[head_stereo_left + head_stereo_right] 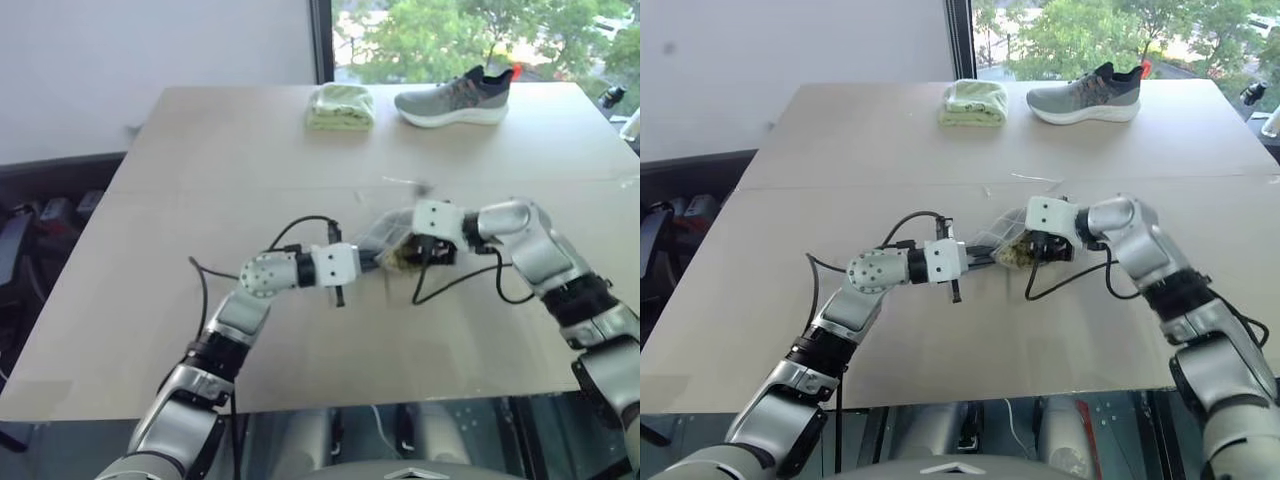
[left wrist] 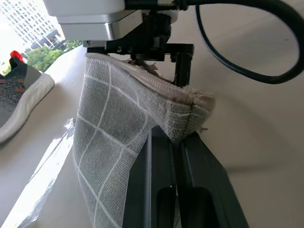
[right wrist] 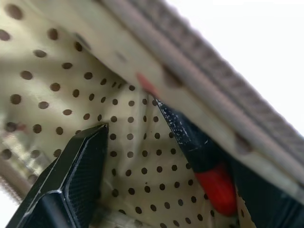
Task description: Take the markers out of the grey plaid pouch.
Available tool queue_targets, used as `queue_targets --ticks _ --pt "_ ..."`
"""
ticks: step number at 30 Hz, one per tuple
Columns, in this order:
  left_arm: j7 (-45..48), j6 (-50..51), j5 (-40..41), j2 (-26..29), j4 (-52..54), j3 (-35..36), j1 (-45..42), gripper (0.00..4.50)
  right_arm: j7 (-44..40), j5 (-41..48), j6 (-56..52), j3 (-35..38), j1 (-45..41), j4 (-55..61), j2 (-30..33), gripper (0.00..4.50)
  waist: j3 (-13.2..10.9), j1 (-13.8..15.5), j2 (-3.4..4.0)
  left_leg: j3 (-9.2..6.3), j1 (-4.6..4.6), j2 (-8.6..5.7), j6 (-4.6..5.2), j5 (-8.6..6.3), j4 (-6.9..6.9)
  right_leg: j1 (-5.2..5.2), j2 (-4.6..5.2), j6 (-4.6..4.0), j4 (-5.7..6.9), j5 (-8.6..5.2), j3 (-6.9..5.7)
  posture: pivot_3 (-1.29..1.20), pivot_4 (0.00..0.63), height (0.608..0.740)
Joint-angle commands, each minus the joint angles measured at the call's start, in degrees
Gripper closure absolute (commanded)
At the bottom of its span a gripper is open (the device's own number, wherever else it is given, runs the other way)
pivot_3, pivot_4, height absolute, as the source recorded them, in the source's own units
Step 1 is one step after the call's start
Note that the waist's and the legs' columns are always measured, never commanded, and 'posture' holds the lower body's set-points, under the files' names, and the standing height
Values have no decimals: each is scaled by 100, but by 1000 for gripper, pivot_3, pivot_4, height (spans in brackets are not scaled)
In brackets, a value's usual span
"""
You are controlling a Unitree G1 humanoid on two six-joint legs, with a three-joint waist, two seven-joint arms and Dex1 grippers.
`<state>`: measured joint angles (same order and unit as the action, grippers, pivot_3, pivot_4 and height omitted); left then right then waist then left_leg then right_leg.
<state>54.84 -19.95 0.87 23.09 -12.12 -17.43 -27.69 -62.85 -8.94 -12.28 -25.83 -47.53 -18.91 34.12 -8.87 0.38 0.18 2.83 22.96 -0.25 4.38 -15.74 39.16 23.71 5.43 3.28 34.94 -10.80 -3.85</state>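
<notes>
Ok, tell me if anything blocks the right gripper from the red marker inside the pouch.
Nothing visible does. The right gripper is open inside the pouch's mouth, and the red marker lies between its fingers against the dotted lining. The left gripper pinches the pouch's edge, holding it up.

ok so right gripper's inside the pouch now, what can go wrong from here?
1. The right gripper is open inside the grey plaid pouch, one finger against the dotted lining. Closing may pinch fabric instead of the red-ended marker.
2. The left gripper is shut on just the pouch's edge, so pulling the marker could tug the pouch free.
3. The marker lies tucked under the zipper edge and may snag on its way out.
</notes>
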Motion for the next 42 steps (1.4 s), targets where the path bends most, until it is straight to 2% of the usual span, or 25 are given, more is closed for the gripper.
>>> queue_targets --ticks 1,8,14,15,16,28,42 --pt "122 -18 212 -33 349 -9 -10 4500 -318 -275 352 -200 -406 -955 -78 454 0 -15 0 -1 0 0 0 0 0 0 0 0 0 0 0 0 150 740" --pt "72 44 191 -35 363 21 4 4500 -1102 -549 864 -587 -1133 -2507 -564 454 2 -116 1 1 -13 2 0 0 2 -8 0 0 7 0 4 0 150 740" --pt "-44 37 124 14 353 89 38 4500 -1923 -618 1025 -651 -1330 -2942 -589 454 3 -101 2 -2 -15 3 -1 0 1 -7 1 -1 9 1 4 0 150 740" --pt "-57 43 120 17 366 91 52 4500 -1979 -616 1014 -624 -1330 -2933 -583 454 3 -100 2 -2 -13 3 -1 0 -1 -6 2 -1 7 1 4 0 150 740" --pt "-66 46 116 18 375 91 62 4500 -2038 -612 997 -605 -1324 -2914 -575 698 3 -100 2 -2 -12 3 -2 0 -1 -6 3 -1 5 1 4 0 150 740" --pt "-107 -37 50 -20 243 41 2 4500 -2561 -548 597 -516 -1037 -2104 -318 698 2 -93 3 -2 -9 -1 -3 0 -1 -5 10 -2 4 1 2 0 150 740" --pt "-153 -21 48 -32 246 40 54 4500 -2376 -391 167 -297 -750 -1229 -163 698 2 -89 3 -3 -5 -6 -3 0 -1 -3 16 -1 4 1 1 0 150 740"
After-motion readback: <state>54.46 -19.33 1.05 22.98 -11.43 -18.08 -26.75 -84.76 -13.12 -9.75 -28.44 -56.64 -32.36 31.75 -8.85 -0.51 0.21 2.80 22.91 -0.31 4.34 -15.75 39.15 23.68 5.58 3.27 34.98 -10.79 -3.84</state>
